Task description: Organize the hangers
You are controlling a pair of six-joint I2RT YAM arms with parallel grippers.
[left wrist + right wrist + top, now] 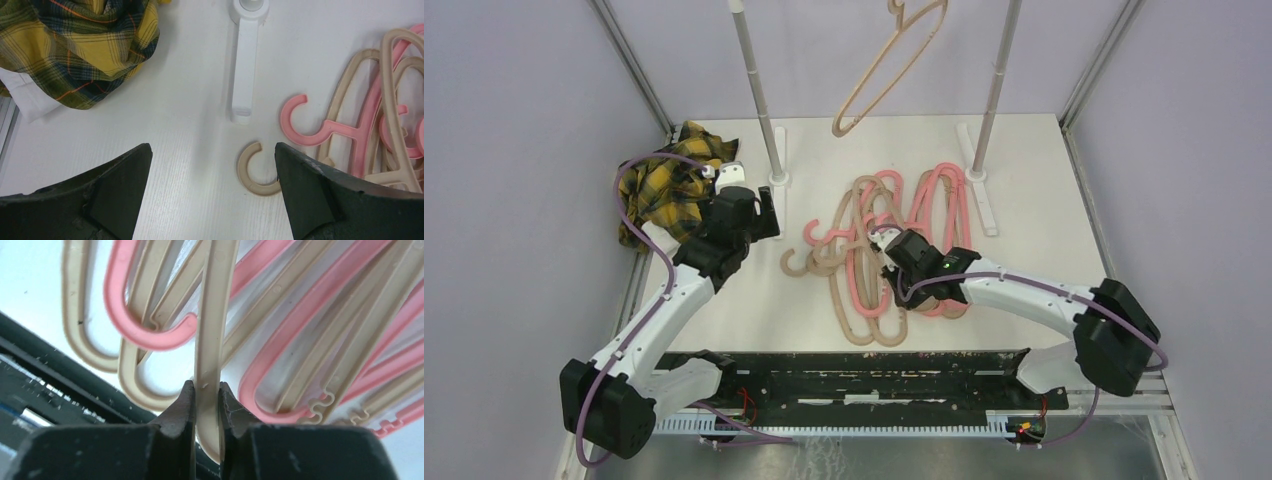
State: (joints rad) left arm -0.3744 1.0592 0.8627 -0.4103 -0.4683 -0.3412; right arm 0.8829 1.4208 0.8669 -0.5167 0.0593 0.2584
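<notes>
Several pink and beige hangers [894, 240] lie heaped in the middle of the white table. One beige hanger [889, 65] hangs from the rack above, at the back. My right gripper [894, 268] sits over the heap's near side, shut on the bar of a beige hanger [212, 325]; both pads press its flat sides. My left gripper [212, 155] stands open to the left of the heap, with nothing between its fingers. A beige hook [252, 170] lies just inside its right finger, and a pink hook [300, 125] lies beyond.
A yellow-black plaid cloth [667, 180] is bunched at the back left. Two rack poles [759, 90] rise from white feet [242, 65] at the back. A black slotted rail [844, 375] runs along the near edge. Walls close in both sides.
</notes>
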